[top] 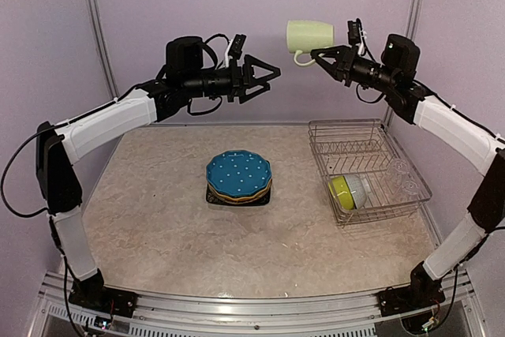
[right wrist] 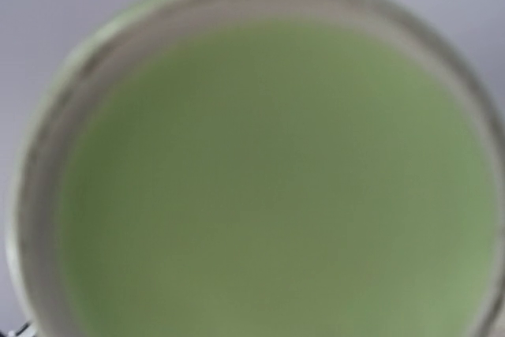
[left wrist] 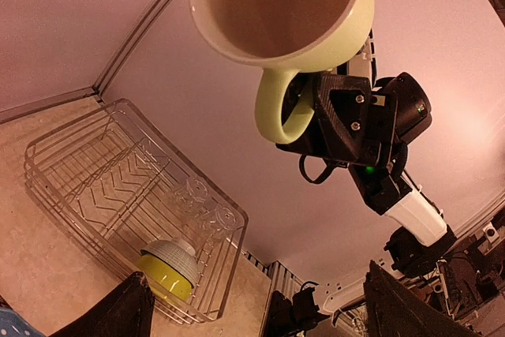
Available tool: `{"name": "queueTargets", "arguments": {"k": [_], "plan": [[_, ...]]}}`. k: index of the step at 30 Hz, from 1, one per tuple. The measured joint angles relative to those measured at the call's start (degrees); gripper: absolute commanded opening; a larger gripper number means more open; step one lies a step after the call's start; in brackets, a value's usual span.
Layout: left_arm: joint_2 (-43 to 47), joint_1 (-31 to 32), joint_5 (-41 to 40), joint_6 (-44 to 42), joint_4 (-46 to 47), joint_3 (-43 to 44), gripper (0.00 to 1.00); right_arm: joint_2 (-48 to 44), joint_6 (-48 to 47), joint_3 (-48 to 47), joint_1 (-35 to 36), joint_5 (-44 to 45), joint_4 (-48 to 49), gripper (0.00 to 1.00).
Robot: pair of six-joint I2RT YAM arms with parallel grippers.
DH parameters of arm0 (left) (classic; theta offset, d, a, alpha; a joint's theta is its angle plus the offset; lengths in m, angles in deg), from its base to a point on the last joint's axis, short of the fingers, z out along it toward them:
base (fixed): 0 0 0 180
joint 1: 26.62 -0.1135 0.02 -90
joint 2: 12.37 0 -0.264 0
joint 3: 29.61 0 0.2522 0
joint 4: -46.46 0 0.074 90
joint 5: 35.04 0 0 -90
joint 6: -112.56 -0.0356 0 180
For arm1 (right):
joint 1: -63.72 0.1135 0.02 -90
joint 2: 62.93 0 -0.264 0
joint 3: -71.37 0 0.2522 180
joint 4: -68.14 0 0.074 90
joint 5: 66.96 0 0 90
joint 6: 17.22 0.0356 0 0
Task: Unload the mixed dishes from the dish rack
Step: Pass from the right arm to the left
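Observation:
High above the table hangs the pale green mug (top: 309,35), lying on its side, with my right gripper (top: 317,54) shut on its handle. In the left wrist view the mug (left wrist: 284,5) shows its open mouth and the right gripper (left wrist: 316,116) clamps the handle loop. The mug's base (right wrist: 268,179) fills the right wrist view and hides the fingers. My left gripper (top: 272,79) is open and empty, a little lower than the mug and a little to its left, pointing at it. The dish rack (top: 367,128) holds a lime bowl (top: 342,189), a white bowl (top: 359,189) and two clear glasses (top: 398,167).
A stack of plates sits mid-table: a blue white-dotted plate (top: 238,174) on top, an orange rim (top: 237,195) below it, and a black square plate (top: 215,197) underneath. The rack (left wrist: 47,147) stands at the table's right side, near the wall.

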Motion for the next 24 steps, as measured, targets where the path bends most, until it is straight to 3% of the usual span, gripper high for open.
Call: {"name": "queueTargets", "arguments": {"k": [12,24], "plan": [[-1.5,0.3,0.6,3.2,6.3,1.3,0.63,5.2,7.0,1.7,5.0,-2.3,10.8,0.00],[-4.6,-0.2,1.5,5.1,8.6,3.1,0.47,6.4,11.2,3.8,6.5,-2.5,16.4,0.00]]}}
